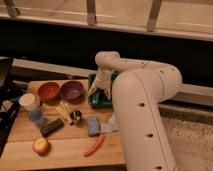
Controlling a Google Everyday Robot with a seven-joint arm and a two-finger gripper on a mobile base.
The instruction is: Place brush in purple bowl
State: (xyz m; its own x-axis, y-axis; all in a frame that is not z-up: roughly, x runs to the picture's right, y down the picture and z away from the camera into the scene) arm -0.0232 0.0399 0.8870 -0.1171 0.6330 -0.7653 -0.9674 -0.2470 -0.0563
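The brush [51, 127] is a small blackish piece lying inside a green tray, at the back right of the table. The purple bowl [72, 90] stands at the back of the table, right of an orange-red bowl [48, 91], and looks empty. My gripper [99, 91] points down at the back right of the table, over the green tray [96, 101], just right of the purple bowl and above the brush. Its two pale fingers are spread apart with nothing between them.
A white cup [28, 101] and a blue cup [36, 116] stand at the left. Yellow pieces [63, 111], a dark round clump [75, 116], a blue sponge [92, 125], a white cloth [111, 123], a red chili [95, 145] and an apple [41, 145] lie on the table. My large white arm [142, 110] fills the right side.
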